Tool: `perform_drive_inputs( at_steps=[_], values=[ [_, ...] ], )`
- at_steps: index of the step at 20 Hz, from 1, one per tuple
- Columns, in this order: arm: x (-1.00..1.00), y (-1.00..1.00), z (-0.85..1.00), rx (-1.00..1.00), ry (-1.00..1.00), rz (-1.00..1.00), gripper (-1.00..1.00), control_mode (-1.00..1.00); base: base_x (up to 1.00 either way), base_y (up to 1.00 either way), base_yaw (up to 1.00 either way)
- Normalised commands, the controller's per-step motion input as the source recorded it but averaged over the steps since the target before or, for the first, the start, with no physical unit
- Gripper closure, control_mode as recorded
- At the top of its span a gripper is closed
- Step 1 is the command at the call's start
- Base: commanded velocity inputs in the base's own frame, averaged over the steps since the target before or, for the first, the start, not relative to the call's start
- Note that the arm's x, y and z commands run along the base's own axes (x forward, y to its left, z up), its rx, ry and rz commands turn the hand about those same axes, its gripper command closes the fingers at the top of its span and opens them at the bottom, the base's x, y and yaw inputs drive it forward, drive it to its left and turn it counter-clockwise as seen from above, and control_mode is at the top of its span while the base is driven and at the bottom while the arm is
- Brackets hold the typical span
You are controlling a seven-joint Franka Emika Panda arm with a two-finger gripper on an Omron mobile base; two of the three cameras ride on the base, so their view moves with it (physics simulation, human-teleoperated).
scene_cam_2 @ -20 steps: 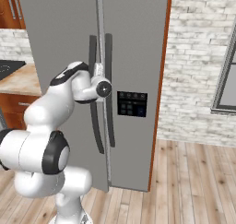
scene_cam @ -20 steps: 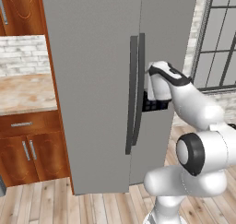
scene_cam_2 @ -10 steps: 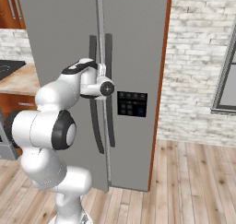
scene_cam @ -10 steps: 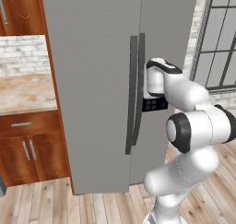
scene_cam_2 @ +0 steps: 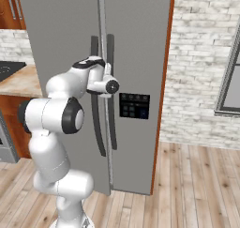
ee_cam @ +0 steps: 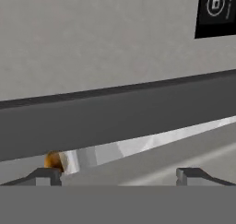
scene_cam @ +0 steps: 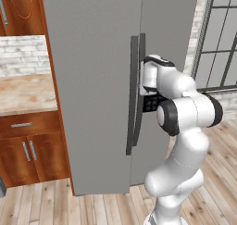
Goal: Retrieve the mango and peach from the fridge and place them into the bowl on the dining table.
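Gripper (ee_cam: 118,174) sits wide open, right up against the handle (ee_cam: 115,119) of the slightly open fridge (scene_cam: 92,57), so if it closes slightly off the bar it'll probably slip when pulling, leaving the door stuck.

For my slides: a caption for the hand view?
Open gripper close to a dark fridge handle, control panel beyond.

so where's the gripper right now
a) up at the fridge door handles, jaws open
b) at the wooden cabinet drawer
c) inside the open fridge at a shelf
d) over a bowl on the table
a: the gripper faces a dark handle of the slightly open fridge, fingertips wide apart with nothing between them.
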Motion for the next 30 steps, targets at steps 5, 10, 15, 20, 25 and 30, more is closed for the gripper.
perform_drive_inputs(
  at_steps=[5, 10, 15, 20, 25, 30],
  values=[
    [0.66, 0.04, -0.07, 0.00, 0.01, 0.01, -1.00, -1.00, 0.00, 0.00, 0.00],
    [0.39, 0.34, -0.12, 0.00, 0.07, 0.04, -1.00, -1.00, 0.00, 0.00, 0.00],
    [-0.40, 0.93, -0.02, 0.00, 0.00, 0.15, -1.00, -1.00, 0.00, 0.00, 0.00],
    [-0.67, 1.00, -0.06, -0.01, 0.00, 0.16, -1.00, -1.00, 0.00, 0.00, 0.00],
    [-0.71, 1.00, -0.01, -0.03, 0.01, 0.15, -1.00, -1.00, 0.00, 0.00, 0.00],
    [-0.70, 1.00, 0.00, -0.01, 0.06, 0.16, -1.00, -1.00, 0.00, 0.00, 0.00]
  ],
)
